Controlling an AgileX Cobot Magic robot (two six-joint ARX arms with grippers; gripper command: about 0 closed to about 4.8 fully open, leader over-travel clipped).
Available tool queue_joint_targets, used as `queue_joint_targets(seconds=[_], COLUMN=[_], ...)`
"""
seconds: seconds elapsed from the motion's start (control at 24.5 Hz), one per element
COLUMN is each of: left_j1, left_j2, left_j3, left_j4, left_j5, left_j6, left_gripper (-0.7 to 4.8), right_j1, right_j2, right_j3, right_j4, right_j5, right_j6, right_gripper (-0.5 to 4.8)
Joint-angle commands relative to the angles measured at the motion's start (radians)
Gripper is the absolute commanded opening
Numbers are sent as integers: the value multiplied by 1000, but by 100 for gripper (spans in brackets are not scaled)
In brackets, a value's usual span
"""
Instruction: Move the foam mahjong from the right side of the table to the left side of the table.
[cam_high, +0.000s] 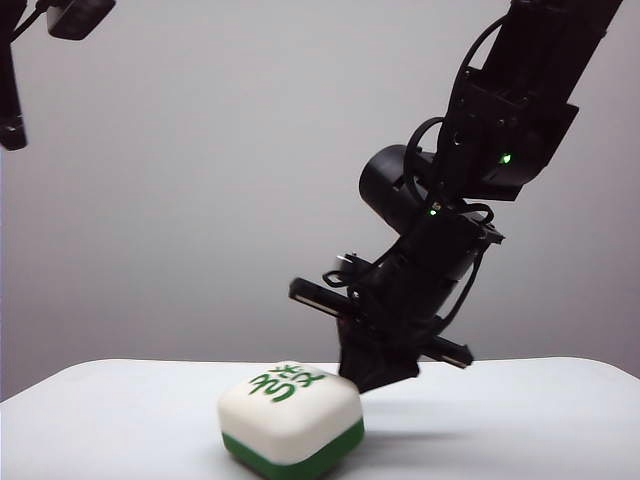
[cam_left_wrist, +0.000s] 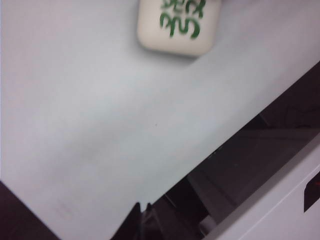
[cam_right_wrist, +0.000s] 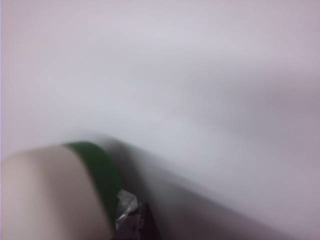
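The foam mahjong lies flat on the white table, white layer up with its green character showing, dark green layer below. My right gripper comes down at a slant, its dark tip against the block's upper right corner. In the right wrist view the blurred block fills the near corner and the right gripper sits tight against its green side, fingers together, holding nothing. My left gripper is shut and hangs high above the table, far from the mahjong.
Parts of the left arm hang at the upper left of the exterior view, well above the table. In the left wrist view the table edge runs diagonally, with dark space and a white panel beyond. A plain grey wall stands behind.
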Motion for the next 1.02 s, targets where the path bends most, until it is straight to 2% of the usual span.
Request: queue_joint_targets(seconds=[0.04,0.37,0.49,0.61,0.77,1.02], left_j1=[-1,-5,-5,-5,-5,-5], left_j2=[-18,-46,-48,-48,-48,-48], left_j3=[6,6,6,6,6,6], left_j4=[-47,-50,-55,-58,-58,-68], left_j5=[-61,-63,-63,-63,-62,-62], left_j6=[-10,-18,-21,-28,-28,-28], left_gripper=[-5,-5,-5,-5,-5,-5], right_j1=[-5,31,74,107,111,100], right_j2=[-8,-9,-9,-8,-1,6], right_j3=[-2,-2,1,10,11,21], right_j4=[-94,-173,-167,-85,-48,-55], right_j5=[2,-138,-126,-126,-82,-92], right_j6=[-29,-19,-15,41,56,62], right_gripper=[-5,-5,-5,-5,-5,-5])
